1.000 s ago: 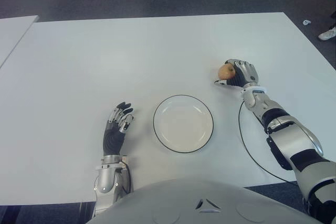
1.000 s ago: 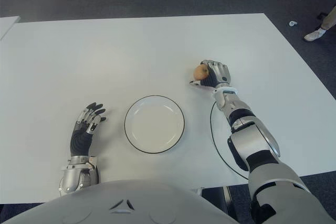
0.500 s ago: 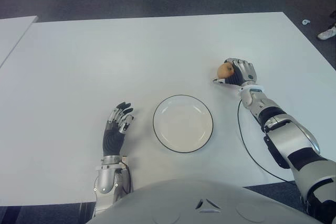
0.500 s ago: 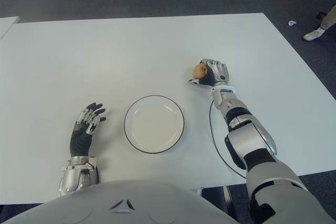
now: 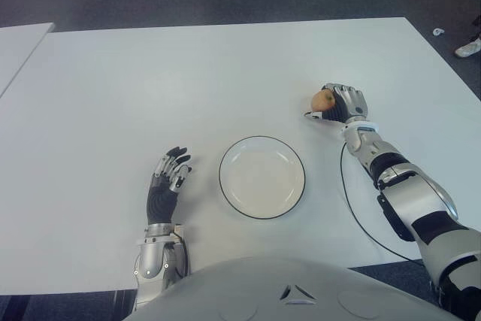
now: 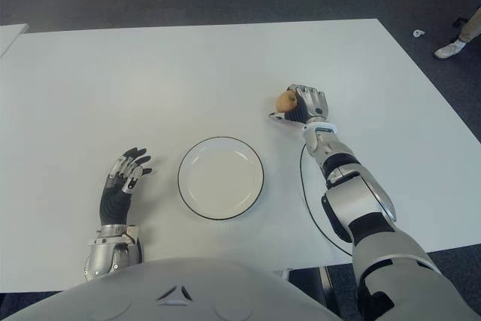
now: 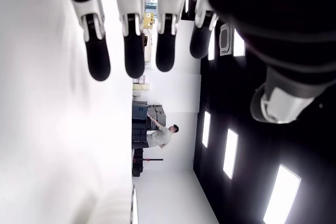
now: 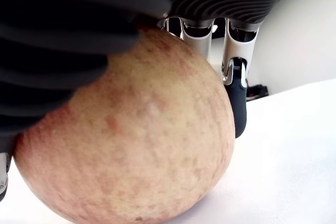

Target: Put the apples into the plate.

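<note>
Right wrist and eye views: right hand clenched around a round yellow-red apple | black-rimmed white round plate empty, near, toward the robot and its left | left hand fingers relaxed, left of plate | white table bare between hand and plate

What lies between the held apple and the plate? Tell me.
Only bare white table, seen in the eye views; the right hand grips the apple, apart from the plate.

The plate lies on the bench, just right of the left hand. The right hand is beyond the plate and to its right, closed around the apple.
</note>
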Robot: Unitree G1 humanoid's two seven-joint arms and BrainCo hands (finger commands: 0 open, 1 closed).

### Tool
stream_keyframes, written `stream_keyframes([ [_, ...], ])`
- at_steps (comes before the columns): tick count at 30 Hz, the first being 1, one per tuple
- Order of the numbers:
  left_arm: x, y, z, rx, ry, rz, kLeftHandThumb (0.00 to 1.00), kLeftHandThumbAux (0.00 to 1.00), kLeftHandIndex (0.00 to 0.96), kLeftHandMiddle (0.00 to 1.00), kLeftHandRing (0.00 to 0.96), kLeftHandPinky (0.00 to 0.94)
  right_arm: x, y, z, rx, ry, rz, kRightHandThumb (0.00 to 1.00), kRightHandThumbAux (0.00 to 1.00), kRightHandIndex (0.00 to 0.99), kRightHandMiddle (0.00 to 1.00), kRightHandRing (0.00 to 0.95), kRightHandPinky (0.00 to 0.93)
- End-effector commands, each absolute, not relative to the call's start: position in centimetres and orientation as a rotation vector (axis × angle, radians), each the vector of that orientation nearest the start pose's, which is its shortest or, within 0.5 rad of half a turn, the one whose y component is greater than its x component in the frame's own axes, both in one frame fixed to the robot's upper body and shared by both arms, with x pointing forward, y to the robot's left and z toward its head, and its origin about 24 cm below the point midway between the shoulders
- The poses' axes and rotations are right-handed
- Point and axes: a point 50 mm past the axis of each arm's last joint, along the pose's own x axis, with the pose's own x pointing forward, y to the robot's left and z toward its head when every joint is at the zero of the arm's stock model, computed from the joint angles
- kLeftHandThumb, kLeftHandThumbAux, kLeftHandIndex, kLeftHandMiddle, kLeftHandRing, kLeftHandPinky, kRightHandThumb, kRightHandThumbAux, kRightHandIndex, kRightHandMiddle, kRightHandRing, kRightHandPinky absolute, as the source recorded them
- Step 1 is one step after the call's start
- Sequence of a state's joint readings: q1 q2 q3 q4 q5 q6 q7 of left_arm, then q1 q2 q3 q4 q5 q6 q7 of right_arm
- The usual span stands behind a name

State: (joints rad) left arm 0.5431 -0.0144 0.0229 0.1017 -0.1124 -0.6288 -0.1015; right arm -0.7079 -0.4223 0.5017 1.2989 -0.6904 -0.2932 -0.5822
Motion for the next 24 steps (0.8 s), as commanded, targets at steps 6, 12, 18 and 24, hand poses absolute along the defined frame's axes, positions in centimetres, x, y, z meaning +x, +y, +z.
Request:
stream_keyframes([
  [6,11.5,18.3,-2.3,-0.061,0.002,0.12,0.268,0.49,0.197,0.215,0.264,0.329,32.7,-22.3,-0.2,-1.439,0.017,0.094,0.849,0.682,0.391,0.532,0.82,0.795],
  [12,11.6,18.4,-2.4,-0.053,0.004,0.123,0.258,0.491,0.196,0.213,0.26,0.325,33.7,-22.8,1.8,-1.411,-0.045,0.066,0.85,0.682,0.391,0.533,0.828,0.813],
  [18,11.7,18.5,-2.5,-0.052,0.01,0.127,0.258,0.489,0.196,0.215,0.259,0.329,34.7,-23.1,4.5,-1.36,-0.174,0.044,0.851,0.682,0.391,0.531,0.836,0.824],
  [24,11.8,18.5,-2.6,-0.049,0.009,0.12,0.248,0.482,0.194,0.211,0.253,0.318,34.9,-22.9,6.3,-1.328,-0.292,0.039,0.851,0.681,0.392,0.531,0.841,0.833],
])
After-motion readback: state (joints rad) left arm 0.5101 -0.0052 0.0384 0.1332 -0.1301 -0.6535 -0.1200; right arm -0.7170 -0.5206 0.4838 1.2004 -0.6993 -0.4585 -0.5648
